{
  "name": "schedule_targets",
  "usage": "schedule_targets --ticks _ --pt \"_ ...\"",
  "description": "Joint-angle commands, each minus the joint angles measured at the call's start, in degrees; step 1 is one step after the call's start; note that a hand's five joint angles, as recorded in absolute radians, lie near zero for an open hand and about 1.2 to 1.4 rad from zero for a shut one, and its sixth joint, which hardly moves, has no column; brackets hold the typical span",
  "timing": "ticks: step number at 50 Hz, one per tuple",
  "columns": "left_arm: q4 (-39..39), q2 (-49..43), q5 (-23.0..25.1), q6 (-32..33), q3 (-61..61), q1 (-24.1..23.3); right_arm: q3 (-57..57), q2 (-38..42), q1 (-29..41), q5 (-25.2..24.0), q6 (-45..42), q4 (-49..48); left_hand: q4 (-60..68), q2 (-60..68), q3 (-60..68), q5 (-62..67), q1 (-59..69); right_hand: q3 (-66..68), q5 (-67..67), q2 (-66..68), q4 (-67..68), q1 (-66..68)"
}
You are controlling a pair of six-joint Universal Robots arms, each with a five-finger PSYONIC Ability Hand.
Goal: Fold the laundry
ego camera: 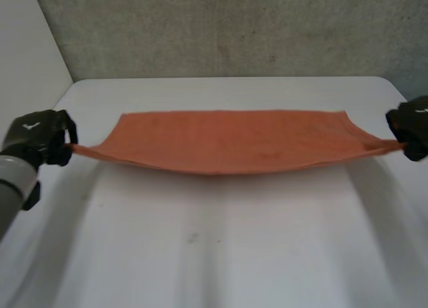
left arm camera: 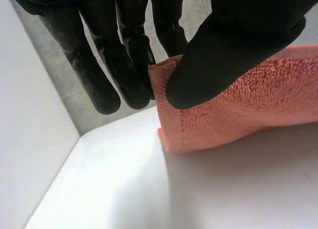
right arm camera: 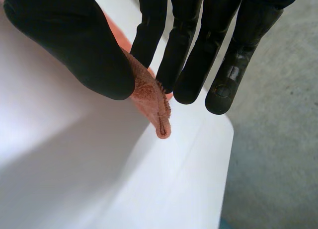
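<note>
**Thin corner pinches are the weak point**

The orange towel [ego camera: 227,144] is stretched between the two hands. Its middle sags toward the white surface [ego camera: 214,254]. I cannot tell whether its far edge rests there.

The likeliest failure is a slip at the right hand [ego camera: 411,127]. Only a narrow, bunched tip of the corner sits between its thumb and nearest finger, with little cloth past the pinch. A harder pull outward could draw that tip free and drop that end of the towel onto the surface. Uneven tension between the hands could also skew the fold. The sagging middle may drag and wrinkle if it is carried low.

The left hand [ego camera: 40,137] is clamped on the opposite corner. Its thumb presses the cloth against the side of one finger, and more towel lies under that thumb. On both hands the remaining fingers extend straight and free beside the pinch. The hands sit roughly level, well apart, each at its own end of the towel.
</note>
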Motion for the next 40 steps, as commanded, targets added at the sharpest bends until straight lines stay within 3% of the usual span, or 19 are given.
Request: schedule_targets --ticks 1,7,9,18,25,40 --pt "-11.82 8.70 3.51 -0.11 -1.21 3.52 -0.41 -3.99 -1.88 -0.90 -9.75 12.48 10.22 10.19 10.23 10.84 12.14 11.90 13.21 12.36 11.75 23.40" --pt "-11.12 7.92 6.24 -0.11 -1.39 3.70 -0.50 -1.88 -1.70 -1.52 -9.32 8.35 10.22 10.19 10.23 10.84 12.14 11.90 13.21 12.36 11.75 23.40" --pt "-8.76 3.81 6.33 -0.11 -0.25 3.35 -1.28 5.20 -1.44 -1.61 -8.27 2.67 10.22 10.19 10.23 10.84 12.14 11.90 13.21 12.36 11.75 23.40" --pt "-0.31 -13.09 5.98 0.15 8.11 -0.96 -6.74 17.19 3.13 -0.38 -4.92 -7.64 10.22 10.19 10.23 10.84 12.14 11.90 13.21 12.36 11.75 23.40" --pt "3.99 -27.48 5.46 -0.02 21.79 -4.03 -14.54 27.27 5.59 4.71 -4.04 -16.33 10.22 10.19 10.23 10.84 12.14 11.90 13.21 12.36 11.75 23.40" --pt "8.83 -43.76 3.87 0.15 42.21 -5.79 -27.48 40.13 8.84 11.58 -4.83 -30.06 10.22 10.19 10.23 10.84 12.14 11.90 13.21 12.36 11.75 23.40"
